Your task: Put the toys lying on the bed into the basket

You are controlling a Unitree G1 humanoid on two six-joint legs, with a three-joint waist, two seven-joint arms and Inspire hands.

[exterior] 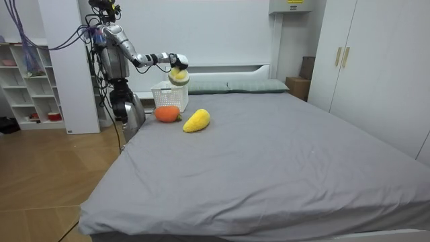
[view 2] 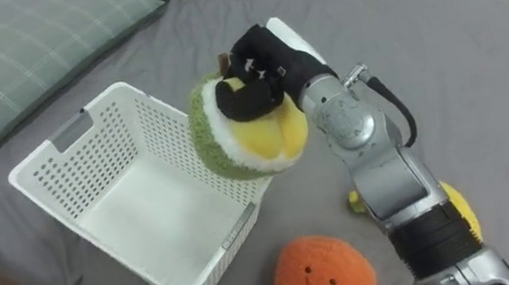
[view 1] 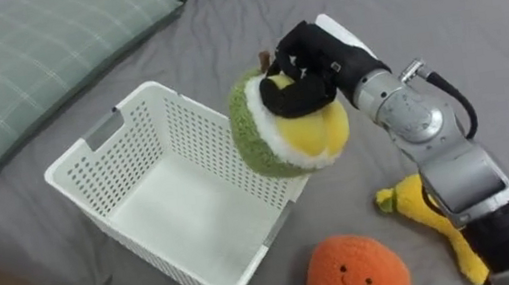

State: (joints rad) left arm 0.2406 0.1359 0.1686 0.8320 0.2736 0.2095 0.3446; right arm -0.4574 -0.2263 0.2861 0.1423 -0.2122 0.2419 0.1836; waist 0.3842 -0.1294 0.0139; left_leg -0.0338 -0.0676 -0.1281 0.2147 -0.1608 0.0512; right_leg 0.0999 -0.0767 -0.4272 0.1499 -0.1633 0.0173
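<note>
r hand [view 1: 310, 71] grips green-yellow plush [view 1: 288, 129] over white basket [view 1: 166, 191].

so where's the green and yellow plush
The plush is mid left eye view, gripped in the right hand over the right rim of the basket, above the orange toy.

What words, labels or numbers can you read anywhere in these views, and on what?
No text can be read.
White basket: no label in sight.
Green and yellow plush toy in the right hand: no print.
Orange plush toy: a smiley face, no words.
Yellow plush toy: no print.
Yellow sticker on the white unit high on the wall, room view: too small to read.
</note>
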